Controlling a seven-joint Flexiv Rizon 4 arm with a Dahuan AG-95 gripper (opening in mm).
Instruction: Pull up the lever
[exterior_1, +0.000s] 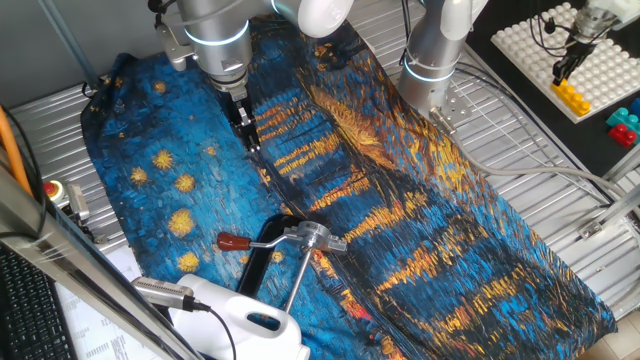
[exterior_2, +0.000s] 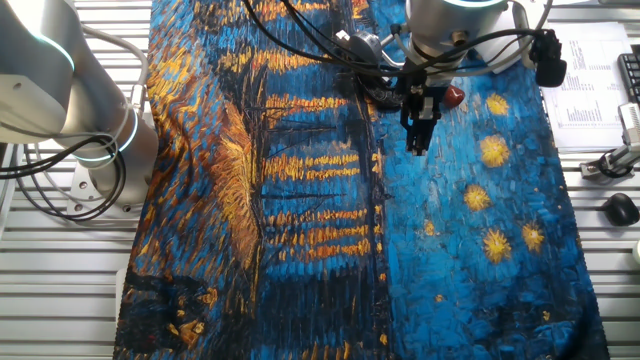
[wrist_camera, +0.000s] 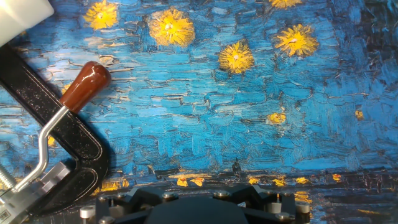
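Note:
The lever is a short silver rod (exterior_1: 268, 241) with a dark-red knob (exterior_1: 233, 241), joined to a silver pivot hub (exterior_1: 312, 236) near the front of the painted blue cloth. It lies low, pointing left. In the hand view the knob (wrist_camera: 87, 84) and rod (wrist_camera: 48, 134) sit at the left, over the flat black bar (wrist_camera: 78, 140). My gripper (exterior_1: 252, 143) hangs above the cloth, well behind the lever and apart from it, with its fingers wide open and empty. In the other fixed view the gripper (exterior_2: 416, 146) is just in front of the knob (exterior_2: 455, 97).
A long plain silver rod (exterior_1: 296, 282) runs from the hub toward a white plastic jug (exterior_1: 240, 320) at the front. A second robot arm base (exterior_1: 432, 70) stands at the back right. A white brick plate (exterior_1: 580, 60) lies at the far right.

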